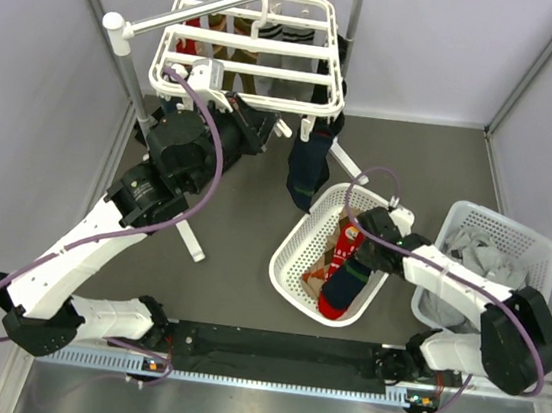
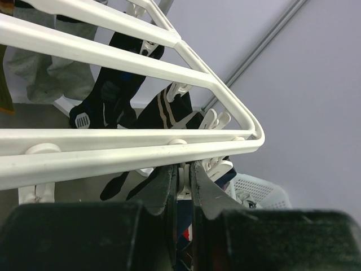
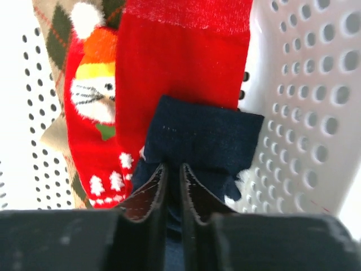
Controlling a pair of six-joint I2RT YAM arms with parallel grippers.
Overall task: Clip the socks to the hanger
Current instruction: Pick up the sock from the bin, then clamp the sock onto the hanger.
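The white hanger (image 1: pixel 255 45) hangs from a rail at the back, with several socks clipped under it and a dark sock (image 1: pixel 310 165) dangling at its front right corner. My left gripper (image 1: pixel 268 125) sits under the hanger's front bar (image 2: pixel 113 149). In the left wrist view that gripper (image 2: pixel 183 175) is shut on a small white clip (image 2: pixel 186 182). My right gripper (image 1: pixel 362 229) reaches into the near white basket (image 1: pixel 296 244). In the right wrist view it (image 3: pixel 173 169) is shut on a navy sock (image 3: pixel 200 135) that lies over a red sock (image 3: pixel 180 62).
A second white basket (image 1: pixel 543 249) with grey and white laundry stands at the right. The hanger's stand has a grey pole (image 1: pixel 129 73) and white feet (image 1: pixel 191 241) on the floor by my left arm. A red patterned sock (image 3: pixel 93 113) and a beige argyle one (image 3: pixel 56 34) lie in the near basket.
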